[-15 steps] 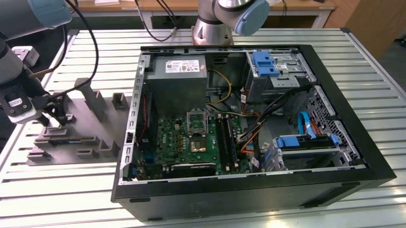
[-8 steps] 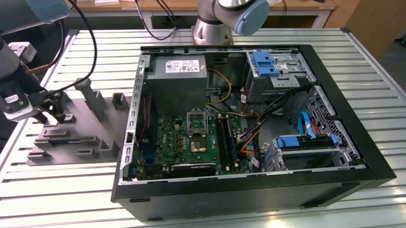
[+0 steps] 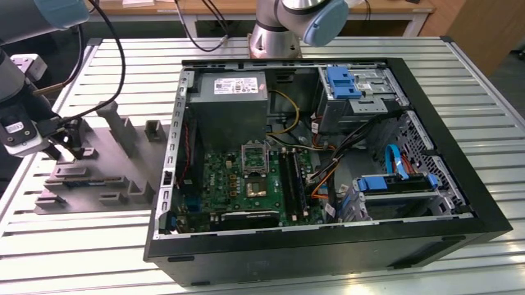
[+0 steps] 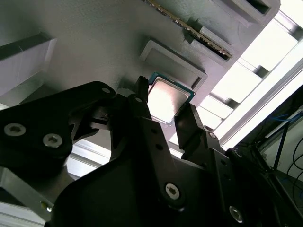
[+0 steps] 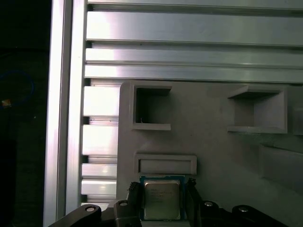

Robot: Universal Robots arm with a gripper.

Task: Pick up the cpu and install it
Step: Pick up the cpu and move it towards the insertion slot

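The slatted aluminium table [image 3: 484,92] bears a grey moulded tray [image 3: 92,171] beside an open computer case [image 3: 328,258].

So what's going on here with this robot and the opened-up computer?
A robot arm is working on fitting a cpu into the open computer case. Right now its gripper is down over the grey tray that lies beside the case, right at the cpu, a small silvery square chip. It has a hold on the chip. The chip is not yet on the green circuit board inside the case.
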